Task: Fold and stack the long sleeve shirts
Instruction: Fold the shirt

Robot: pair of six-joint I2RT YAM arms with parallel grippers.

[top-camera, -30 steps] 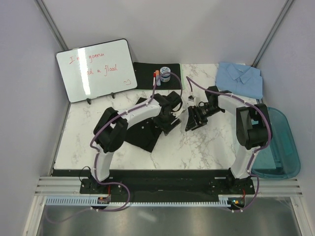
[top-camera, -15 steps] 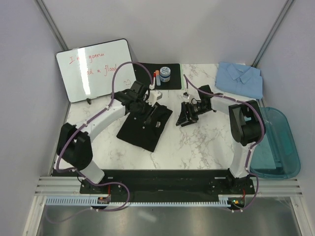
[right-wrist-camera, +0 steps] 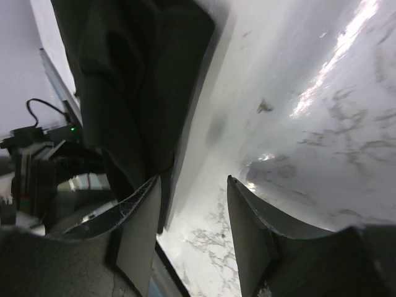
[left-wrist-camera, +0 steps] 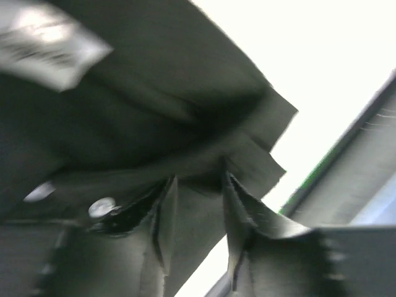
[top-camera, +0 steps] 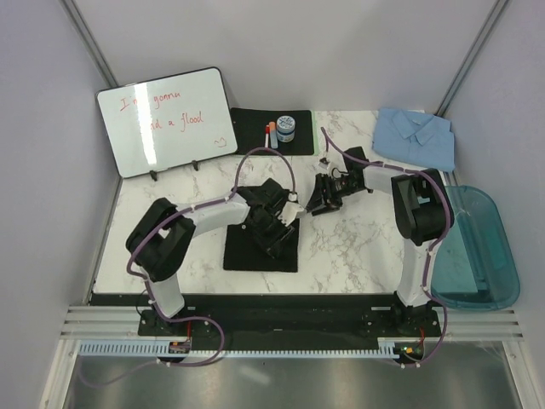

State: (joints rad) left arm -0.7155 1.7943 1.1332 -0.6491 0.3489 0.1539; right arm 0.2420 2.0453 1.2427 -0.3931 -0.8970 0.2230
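Marble table (top-camera: 358, 247) fills the view, and near the middle of its front edge lies the black shirt (top-camera: 247, 254), folded to a flat rectangle. The light blue shirt (top-camera: 415, 136) sits folded in the back right corner, well apart from it. The left gripper (left-wrist-camera: 199, 185) is over the black shirt's front right part, fingers narrow with a fold of cloth between them; clamped or not, I cannot tell. The right gripper (right-wrist-camera: 193, 182) hovers just beyond that shirt's back right corner, fingers apart, bare marble between them.
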